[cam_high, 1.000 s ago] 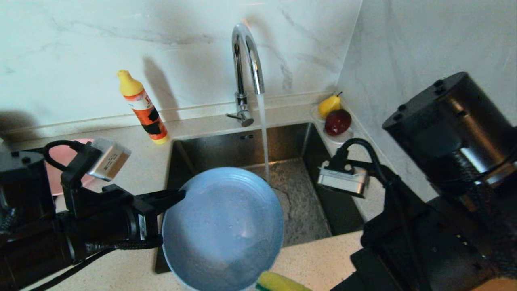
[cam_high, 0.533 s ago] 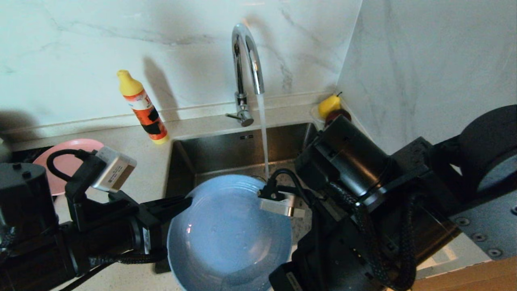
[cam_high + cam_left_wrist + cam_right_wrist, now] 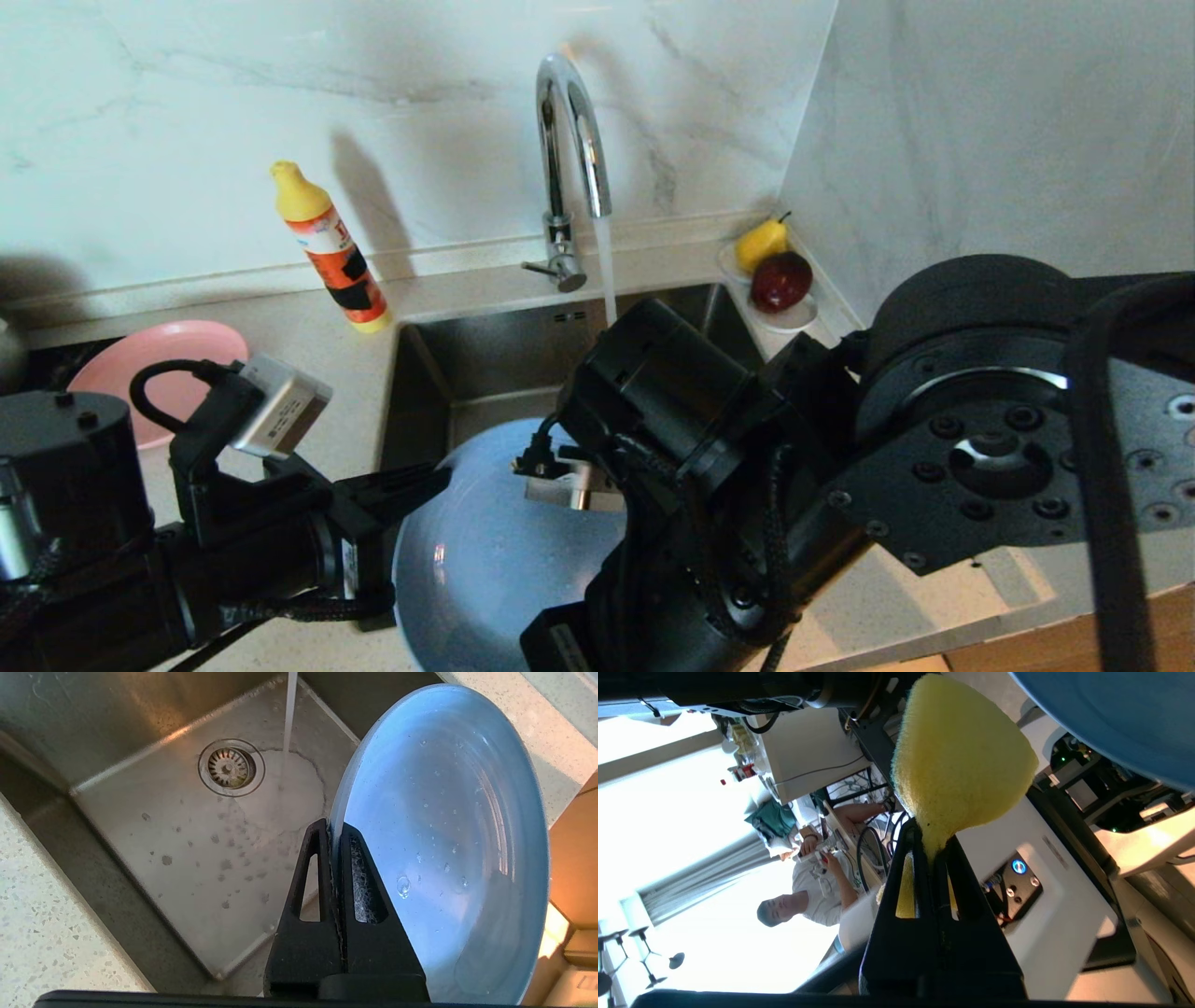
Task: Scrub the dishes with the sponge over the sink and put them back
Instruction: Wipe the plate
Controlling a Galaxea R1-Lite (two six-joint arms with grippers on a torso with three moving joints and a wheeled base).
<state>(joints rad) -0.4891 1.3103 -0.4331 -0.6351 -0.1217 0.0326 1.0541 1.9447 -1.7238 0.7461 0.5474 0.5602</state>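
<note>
The blue plate (image 3: 485, 569) hangs tilted over the front edge of the sink (image 3: 485, 359) in the head view, wet side up. The left gripper (image 3: 411, 485) pinches its rim from the left. The right arm crosses in front and hides the plate's right half. The tap (image 3: 565, 140) is running into the basin. A pink plate (image 3: 140, 359) lies on the counter by the left edge. A soap bottle (image 3: 331, 247) stands by the sink's back left corner, and a pear (image 3: 761, 243) and a red fruit (image 3: 782, 280) sit at the back right corner.

From the left wrist, the fingers (image 3: 322, 891) are shut on the plate's thin rim, one on each face. Water beads on the glazed surface, so it will likely be slippery and could pivot or slide in so narrow a hold. It looks stiff and breakable. A bite deeper than the lip would be safer, and scrubbing pressure is best kept close to the held edge. The drain (image 3: 231, 767) lies below.

From the right wrist, the right gripper (image 3: 931, 847) is clamped on the sponge (image 3: 962, 760), squeezing its held end flat. It is soft and light and will give under pressure. The plate's blue edge (image 3: 1111, 723) shows just beyond it; I cannot tell whether they touch.
</note>
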